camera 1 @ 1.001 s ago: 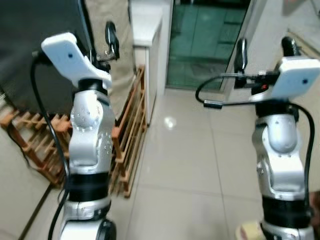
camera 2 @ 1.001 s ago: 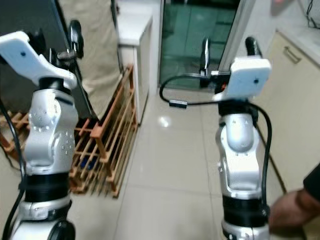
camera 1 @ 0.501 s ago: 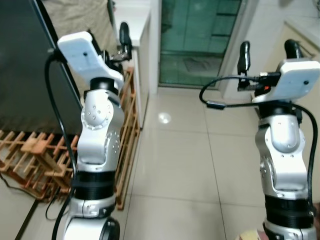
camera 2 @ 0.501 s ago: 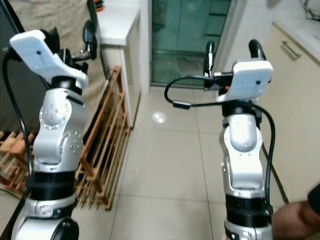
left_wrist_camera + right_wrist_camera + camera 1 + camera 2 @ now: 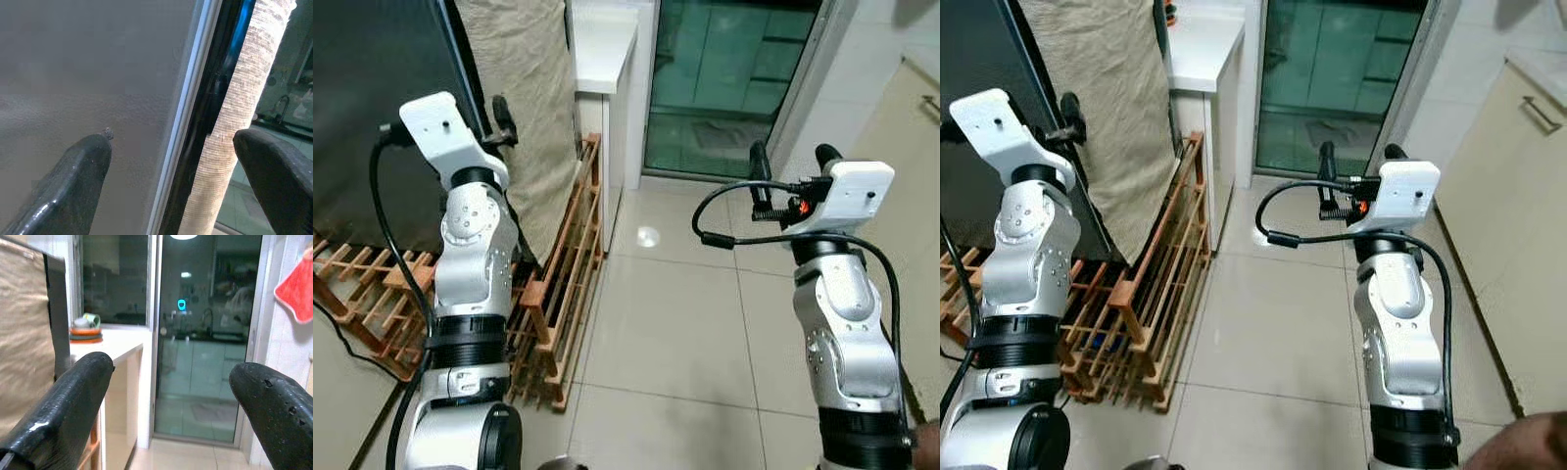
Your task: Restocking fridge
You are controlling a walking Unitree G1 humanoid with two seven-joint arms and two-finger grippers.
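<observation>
We hold L gripper (image 5: 168, 183) w/ fingers apart at fridge (image 5: 372, 108) door edge, R gripper (image 5: 168, 406) likewise apart; door prob. heavy, stiff, so grab its edge.

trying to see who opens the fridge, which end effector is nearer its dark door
Left. The left end effector is raised right at the dark fridge door; the right end effector is out over the tiled floor.

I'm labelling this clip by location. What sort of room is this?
Probably a home kitchen: a dark fridge on the left, a white counter, cream cabinets on the right, and a tiled floor.
</observation>
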